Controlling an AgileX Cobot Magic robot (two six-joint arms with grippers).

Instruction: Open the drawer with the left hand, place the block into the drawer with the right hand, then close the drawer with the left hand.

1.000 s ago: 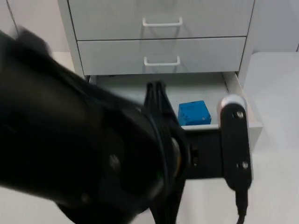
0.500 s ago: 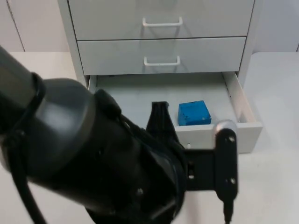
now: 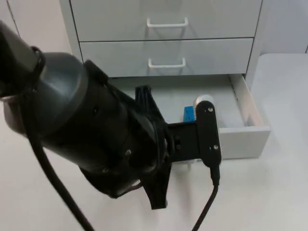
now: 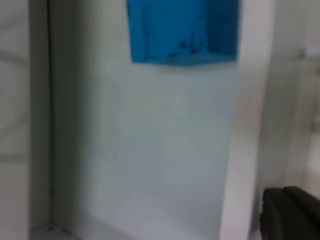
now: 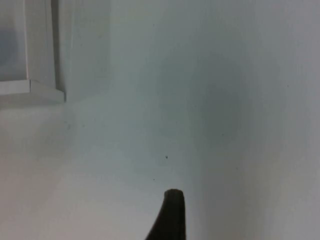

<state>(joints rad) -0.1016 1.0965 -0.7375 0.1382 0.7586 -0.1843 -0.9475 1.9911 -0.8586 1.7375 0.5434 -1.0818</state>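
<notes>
Top view: blue block (image 3: 188, 114) lies flat in open drawer (image 3: 250, 108); jaws' state unclear.

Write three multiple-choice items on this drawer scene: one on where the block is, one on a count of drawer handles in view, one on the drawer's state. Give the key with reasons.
1. Where is the blue block?
A. On the table in front of the cabinet
B. Inside the bottom drawer
C. On top of the cabinet

2. How many white drawer handles show on the closed drawer fronts in the top view?
A. Two
B. Four
C. None

3. What state is the bottom drawer in?
A. Pushed fully shut
B. Removed from the cabinet
C. Pulled out and open

Key:
1 B: the block lies on the drawer's floor, by its front wall.
2 A: an upper handle and a lower handle are visible.
3 C: its side wall and front panel stand out from the cabinet, the inside exposed.
</notes>
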